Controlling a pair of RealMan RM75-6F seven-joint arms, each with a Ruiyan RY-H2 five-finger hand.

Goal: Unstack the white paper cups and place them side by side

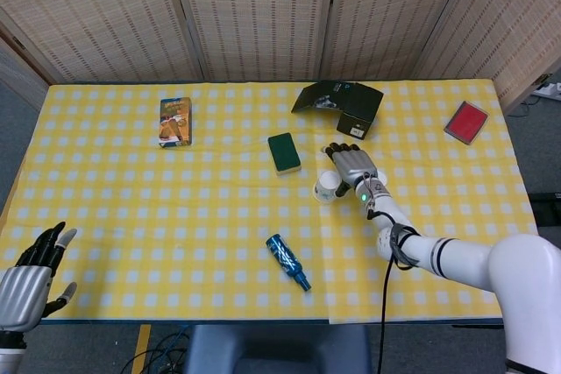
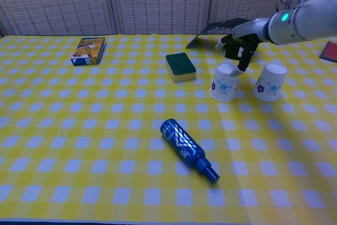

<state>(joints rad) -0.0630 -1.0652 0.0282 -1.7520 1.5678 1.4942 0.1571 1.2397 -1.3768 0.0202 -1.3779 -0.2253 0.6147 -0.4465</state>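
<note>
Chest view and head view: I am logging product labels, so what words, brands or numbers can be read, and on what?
None can be read.
Orange and green printed box: print too blurred.
Blue metallic bottle: pale pattern, no legible words.
Two white paper cups: blue flower prints only.
Black open box: markings too small.
</note>
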